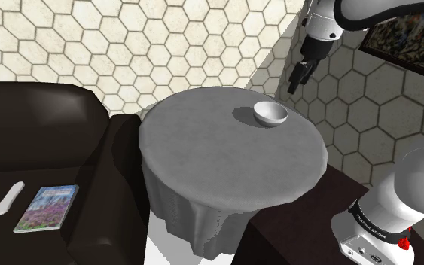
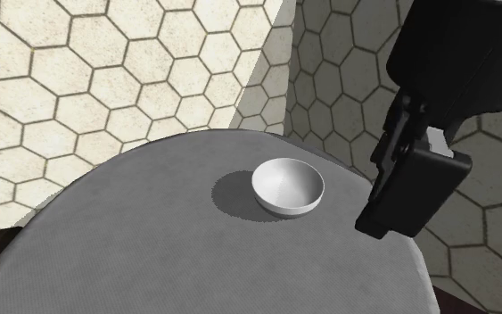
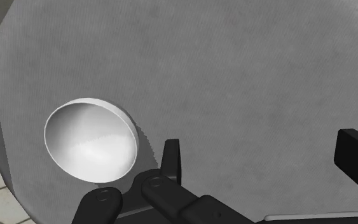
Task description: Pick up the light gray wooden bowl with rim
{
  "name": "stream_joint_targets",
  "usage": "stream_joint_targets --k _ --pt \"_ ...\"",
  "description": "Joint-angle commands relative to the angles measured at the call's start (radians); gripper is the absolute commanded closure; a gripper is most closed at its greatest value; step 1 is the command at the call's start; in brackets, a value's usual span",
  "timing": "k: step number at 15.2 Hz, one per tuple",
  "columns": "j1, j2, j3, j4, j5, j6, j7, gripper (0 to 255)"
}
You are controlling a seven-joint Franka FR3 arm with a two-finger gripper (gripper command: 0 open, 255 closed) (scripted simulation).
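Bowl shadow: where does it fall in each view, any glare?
Shoulder view: the bowl casts a soft shadow toward the view's left, no glare. Second exterior view: shadow likewise on its left. Wrist view: thin shadow on its side nearer the tool.

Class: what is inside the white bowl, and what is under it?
The bowl is empty; its pale inside shows bare. It stands on the round grey table, whose top directly beneath it is hidden by the bowl.

Round grey table (image 1: pixel 218 162) with white bowl (image 1: pixel 270 113)
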Motion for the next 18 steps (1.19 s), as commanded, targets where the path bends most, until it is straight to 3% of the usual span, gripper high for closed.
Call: stream_joint_targets --k 1,9,18 --pt "-0.008 0.051 -0.018 -0.008 -0.011 0.064 -0.018 0" --pt "-0.035 0.303 -0.087 -0.009 -0.035 0.329 -0.088 0" --pt "-0.055 0.643 -0.149 0.1 0.005 0.571 -0.193 0"
